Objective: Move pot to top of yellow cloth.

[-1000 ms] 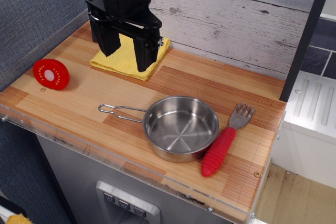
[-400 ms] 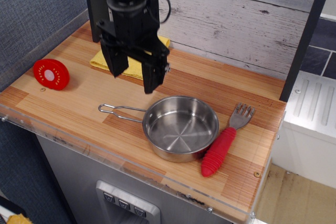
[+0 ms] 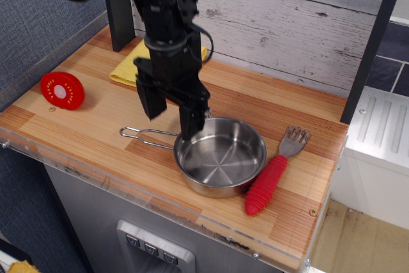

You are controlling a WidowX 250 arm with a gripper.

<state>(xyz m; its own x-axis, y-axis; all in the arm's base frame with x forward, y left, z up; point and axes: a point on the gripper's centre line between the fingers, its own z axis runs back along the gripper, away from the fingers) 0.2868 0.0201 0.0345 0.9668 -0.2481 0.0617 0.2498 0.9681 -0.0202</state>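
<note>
Where the wooden counter nears its front edge, the pot sits flat, wire handle pointing left. Tool hangs at the pot's left rim, fingers spread apart, one over the handle base, one at the rim. Yellow cloth lies at the back, partly hidden by the arm. Red-handled fork touches the pot's right side. Red disc far left.

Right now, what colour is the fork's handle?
Red, ribbed fork handle, clearest in the observation.image view.
</note>
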